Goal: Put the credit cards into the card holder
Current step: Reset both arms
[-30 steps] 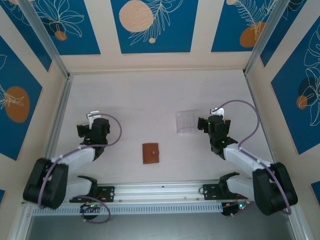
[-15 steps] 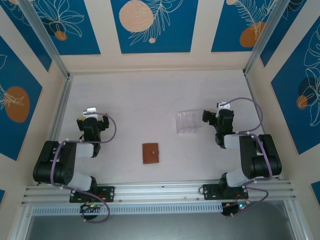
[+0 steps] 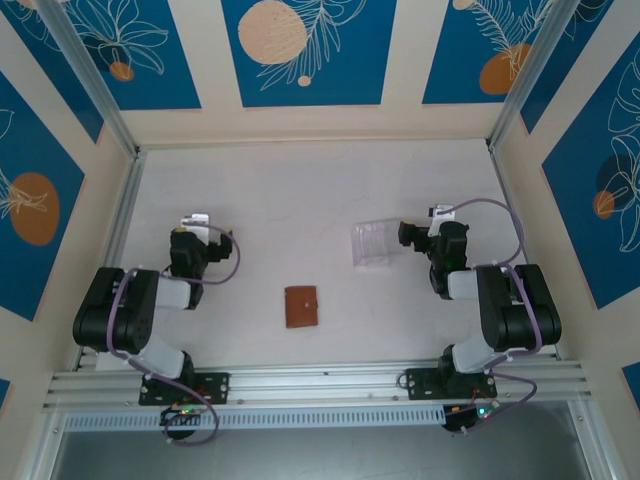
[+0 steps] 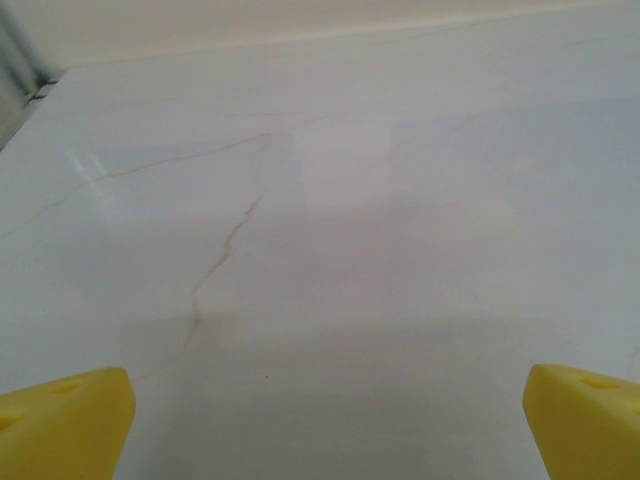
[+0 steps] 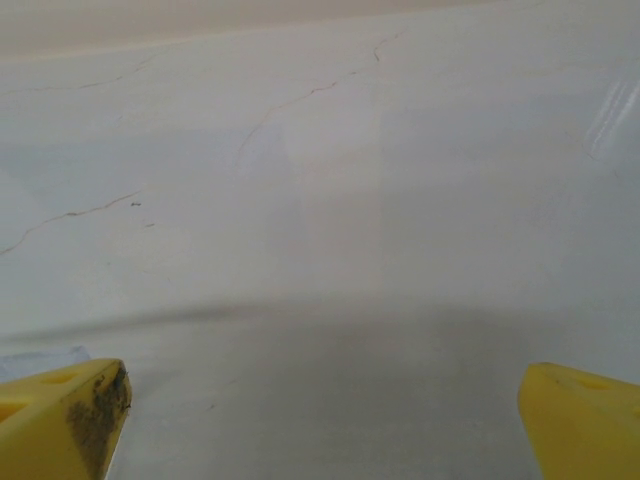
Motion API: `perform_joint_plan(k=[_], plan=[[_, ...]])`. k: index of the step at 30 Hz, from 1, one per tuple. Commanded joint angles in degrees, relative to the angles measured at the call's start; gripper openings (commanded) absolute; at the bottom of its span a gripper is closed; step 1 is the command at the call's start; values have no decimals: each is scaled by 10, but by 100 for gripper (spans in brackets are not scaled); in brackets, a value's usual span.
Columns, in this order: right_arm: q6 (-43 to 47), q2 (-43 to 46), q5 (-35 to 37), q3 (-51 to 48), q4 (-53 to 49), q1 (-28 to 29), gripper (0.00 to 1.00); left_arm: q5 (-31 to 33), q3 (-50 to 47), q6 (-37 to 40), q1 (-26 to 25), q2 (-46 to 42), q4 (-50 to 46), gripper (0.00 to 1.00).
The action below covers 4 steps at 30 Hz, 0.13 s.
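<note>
The clear plastic tray (image 3: pixel 375 243) sits on the counter (image 3: pixel 300 190) right of centre, a shallow see-through box with glossy walls; from above you cannot tell whether anything lies inside it. The card holder (image 3: pixel 301 306) lies flat and closed near the front middle of the counter, between the two arms and apart from the tray, a small squarish brown leather piece with a little snap tab on one edge. The counter is pale and smooth, marbled with thin brownish veins. Your left gripper (image 4: pixel 325 425) hangs low over bare counter with its jaws spread wide, the yellow wedge-shaped fingers (image 4: pixel 60 425) at opposite corners of its wrist view, nothing between them. Your right gripper (image 5: pixel 325 420) is spread just as wide and empty, one yellow finger (image 5: pixel 62 418) smudged dark on its inner face, and it hovers just beside the tray's right side. Open counter stretches behind the wallet up to the cream back wall (image 3: pixel 310 122), and a metal rail (image 3: pixel 320 378) runs along the near edge.
</note>
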<state>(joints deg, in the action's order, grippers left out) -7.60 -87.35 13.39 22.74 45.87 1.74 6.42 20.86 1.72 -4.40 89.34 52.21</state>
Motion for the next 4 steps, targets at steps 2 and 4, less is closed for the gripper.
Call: perform_joint_plan(k=[2, 4], plan=[[10, 1, -8, 1, 23, 1, 99, -60, 17, 16, 7, 2, -8, 100], [11, 1, -7, 0, 25, 3, 99, -57, 11, 16, 7, -1, 1, 100]])
